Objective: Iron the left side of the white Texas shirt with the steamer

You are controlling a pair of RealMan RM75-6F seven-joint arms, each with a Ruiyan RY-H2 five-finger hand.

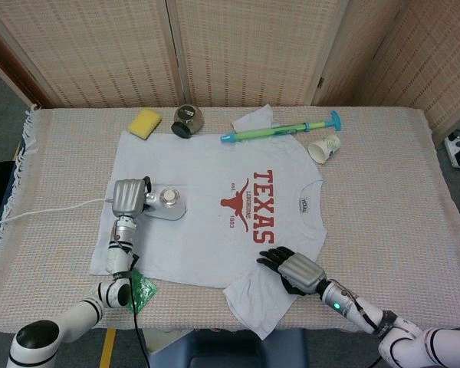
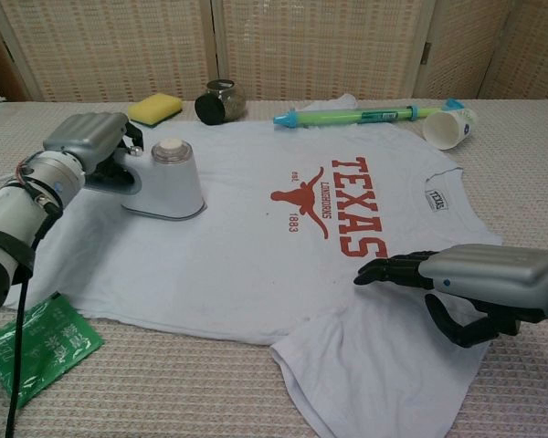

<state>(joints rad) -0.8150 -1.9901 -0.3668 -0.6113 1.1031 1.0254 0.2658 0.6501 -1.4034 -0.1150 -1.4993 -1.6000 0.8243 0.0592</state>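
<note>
The white Texas shirt (image 1: pixel 215 218) (image 2: pixel 256 246) lies flat on the table with its red print toward the collar on the right. The white steamer (image 1: pixel 167 205) (image 2: pixel 166 181) stands on the shirt's left part. My left hand (image 1: pixel 128 198) (image 2: pixel 89 146) grips its handle from the left. My right hand (image 1: pixel 294 269) (image 2: pixel 475 278) rests on the shirt's lower right, near the sleeve, fingers flat and apart, holding nothing.
A yellow sponge (image 1: pixel 146 123), a dark jar (image 1: pixel 188 119), a green and blue syringe toy (image 1: pixel 284 130) and a tipped paper cup (image 1: pixel 323 147) lie beyond the shirt. A green packet (image 2: pixel 35 347) lies at the front left. The steamer's white cord (image 1: pixel 46 211) runs left.
</note>
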